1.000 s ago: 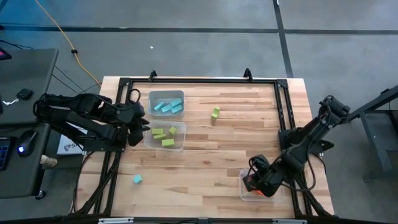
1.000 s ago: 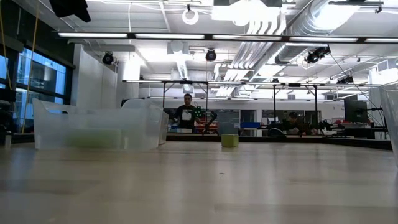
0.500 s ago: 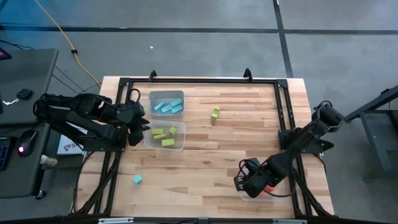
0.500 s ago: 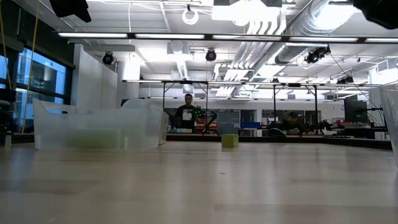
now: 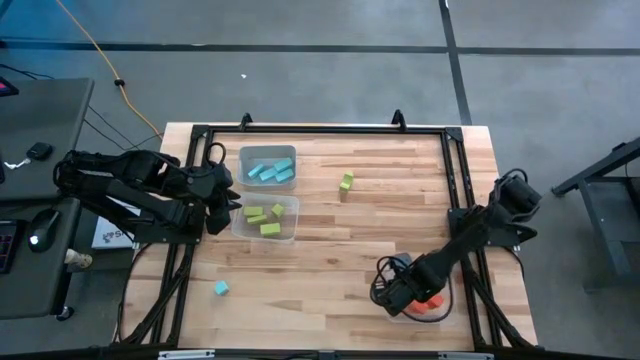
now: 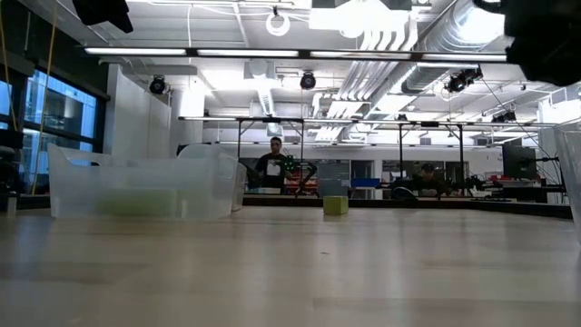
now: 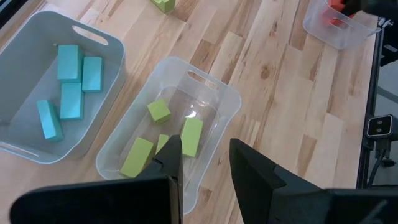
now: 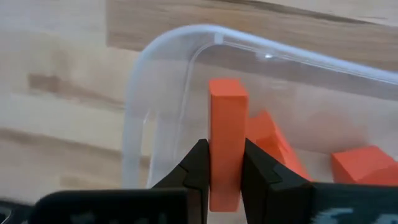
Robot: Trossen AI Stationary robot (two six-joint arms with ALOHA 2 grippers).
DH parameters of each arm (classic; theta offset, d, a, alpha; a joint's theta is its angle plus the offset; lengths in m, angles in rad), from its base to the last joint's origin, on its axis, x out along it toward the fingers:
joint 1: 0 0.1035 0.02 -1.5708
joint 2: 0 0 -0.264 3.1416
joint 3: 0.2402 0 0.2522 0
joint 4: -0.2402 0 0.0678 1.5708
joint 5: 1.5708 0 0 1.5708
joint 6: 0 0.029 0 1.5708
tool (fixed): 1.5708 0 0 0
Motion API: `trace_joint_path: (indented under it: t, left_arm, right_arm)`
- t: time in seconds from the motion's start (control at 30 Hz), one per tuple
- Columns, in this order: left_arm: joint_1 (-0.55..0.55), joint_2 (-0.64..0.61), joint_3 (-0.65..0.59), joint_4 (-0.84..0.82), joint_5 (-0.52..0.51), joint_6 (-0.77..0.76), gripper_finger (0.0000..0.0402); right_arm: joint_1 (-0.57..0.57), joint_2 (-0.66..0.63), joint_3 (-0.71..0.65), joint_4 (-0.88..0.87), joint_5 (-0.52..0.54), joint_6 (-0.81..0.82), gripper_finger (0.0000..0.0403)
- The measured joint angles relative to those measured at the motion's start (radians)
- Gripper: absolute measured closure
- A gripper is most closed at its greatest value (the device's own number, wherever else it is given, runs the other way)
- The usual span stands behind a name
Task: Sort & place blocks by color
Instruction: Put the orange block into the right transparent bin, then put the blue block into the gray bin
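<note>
My right gripper (image 5: 393, 293) is shut on an orange bar (image 8: 227, 118) over the left corner of a clear bin (image 5: 443, 312) at the table's near right. Other orange blocks (image 8: 268, 142) lie in that bin. My left gripper (image 7: 205, 158) hangs open with nothing between its fingers, above a clear bin of green blocks (image 5: 264, 218). Beside it, a bin holds cyan blocks (image 5: 268, 171). A loose green block (image 5: 346, 182) and a loose cyan block (image 5: 221, 288) rest on the table. My right gripper pinches the orange bar between its two fingers (image 8: 198, 165), on two opposite long faces. The fingers point down from above and cross the bar. The bar lies roughly level between them, one end (image 8: 227, 87) over the bin's corner.
A black frame (image 5: 455, 170) runs round the table's edges. In the low view the loose green block (image 6: 336, 205) stands far off, with a clear bin (image 6: 145, 191) to its left. People show in the room behind. Bare wood lies mid-table (image 5: 340, 250).
My right gripper has gone down and toward the table's left with the orange bar, ending over the near-right bin's left corner. It stays shut on the bar. In the low view the arm has come into the top right corner.
</note>
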Motion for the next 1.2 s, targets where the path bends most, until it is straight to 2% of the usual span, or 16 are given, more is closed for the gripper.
trace_joint_path:
  t: [0.4, 0.77, 1.2]
  left_arm:
    - [0.0, 0.0, 0.0, 0.0, 0.0, 0.0, 0.0329]
    - [0.0, 0.0, 0.0, 0.0, 0.0, 0.0, 0.0329]
    - [0.001, 0.0, 0.0, 0.0, -0.039, 0.033, 0.0329]
  right_arm:
    - [-0.02, 0.086, 0.0, 0.015, -0.042, -0.007, 0.0365]
    - [-0.021, 0.095, 0.0, 0.037, -0.042, -0.007, 0.0354]
    - [-0.021, 0.095, 0.0, 0.042, -0.041, -0.025, 0.0296]
